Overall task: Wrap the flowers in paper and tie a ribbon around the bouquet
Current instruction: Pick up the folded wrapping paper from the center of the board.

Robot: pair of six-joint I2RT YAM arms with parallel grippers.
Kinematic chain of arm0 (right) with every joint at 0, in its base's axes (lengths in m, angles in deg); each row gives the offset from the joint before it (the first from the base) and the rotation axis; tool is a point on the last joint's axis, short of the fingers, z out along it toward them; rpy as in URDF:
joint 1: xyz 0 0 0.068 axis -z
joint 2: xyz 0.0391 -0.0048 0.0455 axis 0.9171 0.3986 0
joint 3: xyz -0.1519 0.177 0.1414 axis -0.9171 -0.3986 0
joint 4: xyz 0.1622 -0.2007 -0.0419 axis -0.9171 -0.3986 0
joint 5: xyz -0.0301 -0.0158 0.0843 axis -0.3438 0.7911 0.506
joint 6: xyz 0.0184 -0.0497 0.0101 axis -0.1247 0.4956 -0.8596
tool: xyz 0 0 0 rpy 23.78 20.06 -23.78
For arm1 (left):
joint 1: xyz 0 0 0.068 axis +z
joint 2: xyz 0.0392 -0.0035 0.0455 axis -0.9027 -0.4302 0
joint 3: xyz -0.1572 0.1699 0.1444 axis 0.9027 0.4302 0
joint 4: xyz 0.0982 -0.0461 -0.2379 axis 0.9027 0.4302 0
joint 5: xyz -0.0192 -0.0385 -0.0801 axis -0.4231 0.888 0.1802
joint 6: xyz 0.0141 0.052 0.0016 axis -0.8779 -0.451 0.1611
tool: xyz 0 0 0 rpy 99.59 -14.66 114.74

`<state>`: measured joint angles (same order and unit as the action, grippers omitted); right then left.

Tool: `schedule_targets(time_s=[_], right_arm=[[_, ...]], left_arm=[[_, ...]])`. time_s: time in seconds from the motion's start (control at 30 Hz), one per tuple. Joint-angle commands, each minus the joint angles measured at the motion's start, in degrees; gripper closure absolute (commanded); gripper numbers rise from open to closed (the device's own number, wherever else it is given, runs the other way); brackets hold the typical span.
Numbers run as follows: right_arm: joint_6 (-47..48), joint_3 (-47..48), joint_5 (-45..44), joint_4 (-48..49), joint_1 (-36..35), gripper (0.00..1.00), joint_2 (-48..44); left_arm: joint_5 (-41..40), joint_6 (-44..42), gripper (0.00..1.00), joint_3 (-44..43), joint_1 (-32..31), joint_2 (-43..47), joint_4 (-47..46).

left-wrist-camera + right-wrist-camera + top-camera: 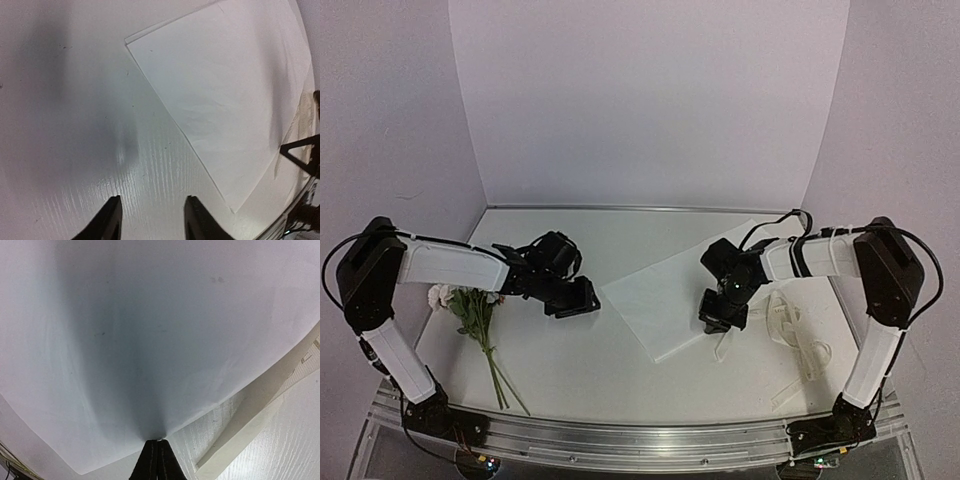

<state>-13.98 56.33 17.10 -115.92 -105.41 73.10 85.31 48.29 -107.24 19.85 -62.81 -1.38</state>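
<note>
Two tools flank the paper (665, 285): right tool (158, 462) pinched shut on its near-right edge; left tool (152, 220) jaws apart, empty, just left of it. Further left of the paper lie the flowers (475, 315), stems running nearward, closest to the left tool.

We can read no text, label, brand, number or sign in any view. The paper (660, 300) is plain white, with nothing printed on it that we can make out.
</note>
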Motion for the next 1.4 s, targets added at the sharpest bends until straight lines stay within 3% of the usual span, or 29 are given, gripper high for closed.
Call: schedule_targets(time_s=[0.0, 0.13, 0.3, 0.53, 0.7, 0.87, 1.1, 1.2, 1.37], right_arm=[[6.6, 3.7, 3.9, -2.7, -1.2, 1.0, 0.6], [7.4, 5.2, 1.8, -6.7, -2.3, 0.99, 0.3], [-2.0, 2.5, -3.7, -2.4, -2.3, 0.57, 0.4], [-12.7, -8.0, -11.3, 12.4, -2.3, 0.41, -2.3], [-15.0, -14.8, -17.9, 21.3, -2.1, 0.38, -3.3], [-16.5, -20.8, -24.0, 28.1, -1.1, 0.34, -4.8], [-19.4, -25.5, -21.5, 41.8, 3.8, 0.32, -1.2], [-19.0, -22.5, -17.2, 43.5, 4.8, 0.4, 1.8], [-18.4, -18.7, -12.9, 43.6, 4.9, 0.62, 3.7]], left_arm=[[5.9, 0.9, 0.44, 4.7, 6.0, 6.5, -1.7], [9.0, -5.6, 0.33, 1.6, 9.6, 5.7, -0.1], [8.5, -15.4, 0.3, -13.8, 10.3, -5.4, 3.6], [9.2, -22.8, 0.27, -30.1, 10.4, -21.5, 5.0], [11.1, -25.2, 0.33, -34.9, 10.2, -28.4, 5.6], [12.6, -23.9, 0.42, -33.1, 8.3, -30.1, 4.8], [7.3, -19.8, 0.57, -29.8, 4.7, -31.3, 6.0], [7.7, -18.1, 0.64, -27.7, 3.7, -30.9, 5.4], [10.1, -14.9, 0.72, -21.3, 2.5, -27.5, 1.5]])
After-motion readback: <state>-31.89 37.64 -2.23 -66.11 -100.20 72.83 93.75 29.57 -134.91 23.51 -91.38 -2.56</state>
